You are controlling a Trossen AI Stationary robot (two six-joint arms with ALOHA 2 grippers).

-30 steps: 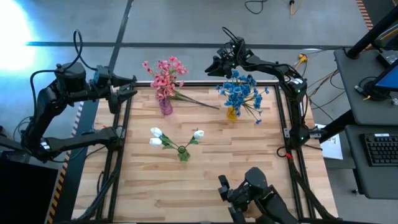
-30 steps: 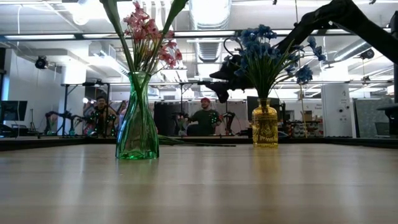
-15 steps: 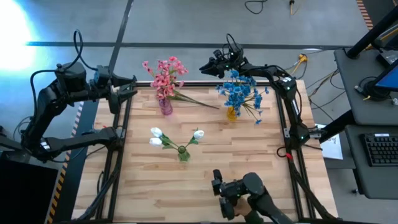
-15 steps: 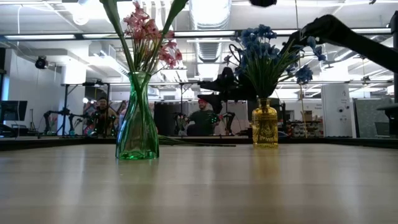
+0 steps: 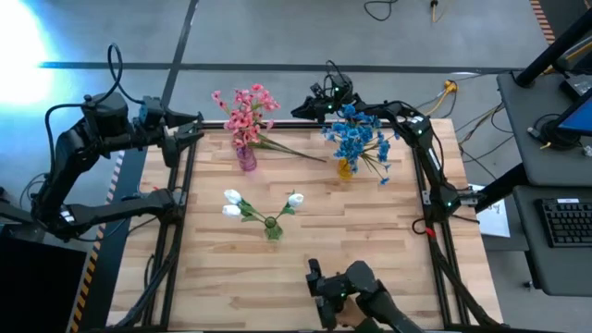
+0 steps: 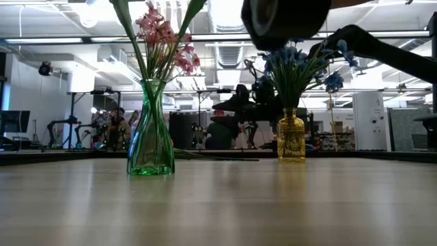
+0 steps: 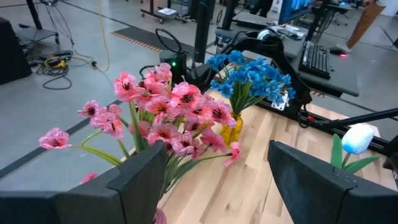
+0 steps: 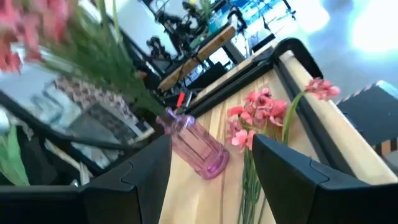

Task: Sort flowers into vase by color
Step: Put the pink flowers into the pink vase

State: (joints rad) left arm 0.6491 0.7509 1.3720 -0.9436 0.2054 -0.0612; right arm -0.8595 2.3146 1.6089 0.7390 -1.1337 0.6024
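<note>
The pink flowers (image 5: 244,111) stood in the pink vase (image 5: 246,158), with one pink sprig (image 5: 292,151) lying on the table (image 5: 231,277) just beside it. The right gripper (image 5: 298,110) hovered near that vase at the table's far edge, jaws apart and empty. The left gripper (image 5: 191,131) waited partly open on the vase's other side, while blue flowers (image 5: 356,137) sat in a yellow vase (image 5: 345,167) and white ones (image 5: 236,204) in a green vase (image 5: 273,229) nearby.

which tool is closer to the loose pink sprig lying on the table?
Right. The right tool hangs just beyond the loose pink sprig, over the table's far edge; the left tool waits off the table's left edge, past the pink vase.
</note>
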